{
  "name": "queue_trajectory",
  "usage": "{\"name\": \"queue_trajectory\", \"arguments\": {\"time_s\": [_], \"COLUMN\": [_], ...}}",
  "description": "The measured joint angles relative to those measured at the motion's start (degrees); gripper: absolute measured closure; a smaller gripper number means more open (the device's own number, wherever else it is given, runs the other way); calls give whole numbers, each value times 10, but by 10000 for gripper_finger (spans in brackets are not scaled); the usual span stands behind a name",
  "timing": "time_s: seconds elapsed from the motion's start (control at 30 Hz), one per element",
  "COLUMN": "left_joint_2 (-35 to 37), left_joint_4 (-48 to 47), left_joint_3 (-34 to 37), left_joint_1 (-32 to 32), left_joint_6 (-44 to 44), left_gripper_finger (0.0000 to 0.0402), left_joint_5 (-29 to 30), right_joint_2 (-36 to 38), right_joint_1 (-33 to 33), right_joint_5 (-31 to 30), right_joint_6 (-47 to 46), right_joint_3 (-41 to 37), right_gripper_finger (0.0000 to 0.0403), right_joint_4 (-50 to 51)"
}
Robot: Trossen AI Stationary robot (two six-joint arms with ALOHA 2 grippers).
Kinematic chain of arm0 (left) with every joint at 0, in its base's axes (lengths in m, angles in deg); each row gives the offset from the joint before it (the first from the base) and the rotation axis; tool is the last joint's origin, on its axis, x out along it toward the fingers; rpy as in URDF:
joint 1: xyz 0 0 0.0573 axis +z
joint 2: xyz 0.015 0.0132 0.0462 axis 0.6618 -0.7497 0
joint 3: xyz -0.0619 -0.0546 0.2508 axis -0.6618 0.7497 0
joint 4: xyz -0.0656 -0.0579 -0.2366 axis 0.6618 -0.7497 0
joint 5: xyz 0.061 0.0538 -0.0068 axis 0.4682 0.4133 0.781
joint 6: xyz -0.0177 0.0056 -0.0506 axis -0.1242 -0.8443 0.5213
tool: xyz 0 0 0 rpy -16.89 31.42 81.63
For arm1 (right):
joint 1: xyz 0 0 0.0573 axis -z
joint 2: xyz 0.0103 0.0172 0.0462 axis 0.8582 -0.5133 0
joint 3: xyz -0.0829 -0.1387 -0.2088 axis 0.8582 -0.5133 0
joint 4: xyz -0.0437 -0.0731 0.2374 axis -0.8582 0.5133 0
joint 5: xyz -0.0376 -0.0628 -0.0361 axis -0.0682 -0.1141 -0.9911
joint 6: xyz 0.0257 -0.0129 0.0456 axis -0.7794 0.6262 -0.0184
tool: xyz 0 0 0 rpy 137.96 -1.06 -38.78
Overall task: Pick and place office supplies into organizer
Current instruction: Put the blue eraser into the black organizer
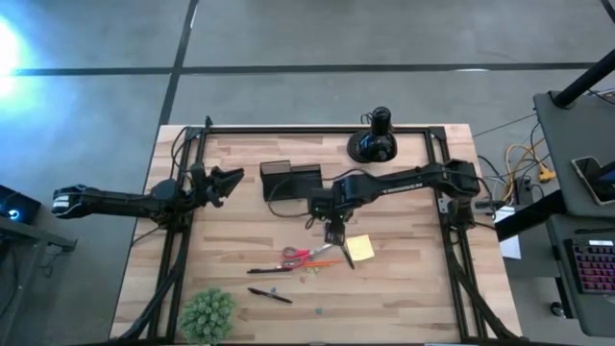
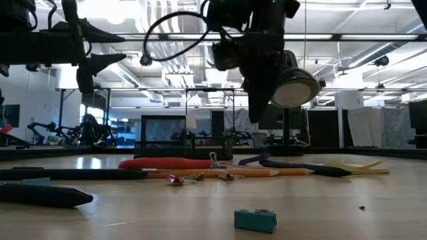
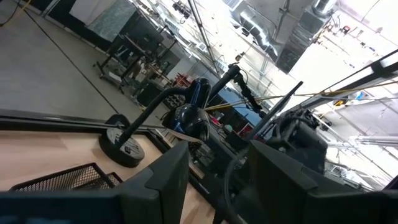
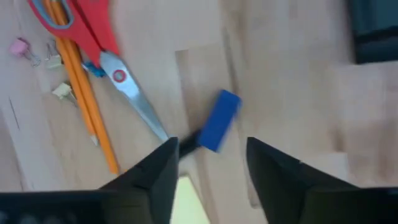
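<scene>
A: Where is the right gripper (image 1: 334, 234)?

B: Over the middle of the wooden surface (image 1: 404, 288), hanging above the loose supplies. Its wrist view looks down between its two dark fingers (image 4: 155, 177), which stand apart with nothing between them.

A: What lies under it?

B: A small blue block (image 4: 220, 120) on the wood, with a dark thin end touching it near the left finger. Beside it the red-handled scissors (image 4: 99, 43) lie flat with the blades closed, and the orange pencil (image 4: 84, 93) runs alongside them, its upper end across the handle. A few small clips (image 4: 25, 50) sit just beside the handles.

A: And the sticky-note pad?

B: The yellow pad (image 1: 359, 248) lies just right of the gripper in the high view, with the scissors (image 1: 306, 255) to its left. Two black pens (image 1: 270, 295) lie closer to the front edge, near the green plant ball (image 1: 208, 312).

A: The organizer?

B: The dark box (image 1: 290, 180) sits toward the back of the surface, left of the right arm. I cannot tell what is in its compartments.

A: The left gripper (image 1: 227, 183)?

B: Held in the air at the left side, apart from everything, fingers spread and empty. A black round-based stand (image 1: 373, 139) is at the back edge.
</scene>
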Motion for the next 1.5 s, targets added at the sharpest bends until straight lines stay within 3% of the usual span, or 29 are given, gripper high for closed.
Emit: {"name": "queue_trajectory", "arguments": {"time_s": [0.1,0.33,0.63,1.3,1.5], "left_joint_2": [-1,-1,-1,-1,-1], "left_joint_4": [0,-5,-26,-48,-48], "left_joint_3": [0,0,0,0,0], "left_joint_1": [0,0,0,0,0], "left_joint_6": [0,0,0,0,0], "left_gripper_finger": [249,249,249,249,249], "left_joint_5": [-2,-37,-87,-88,-88], "right_joint_2": [-13,-37,-39,-40,-40], "right_joint_1": [-11,-31,-33,-31,-27], "right_joint_5": [-10,-120,-102,-106,-105], "right_joint_6": [-21,-117,-213,-209,-199], "right_joint_3": [-2,-10,-37,-86,-94], "right_gripper_finger": [182,160,172,182,216], "right_joint_4": [-14,-29,-35,-100,-113]}}
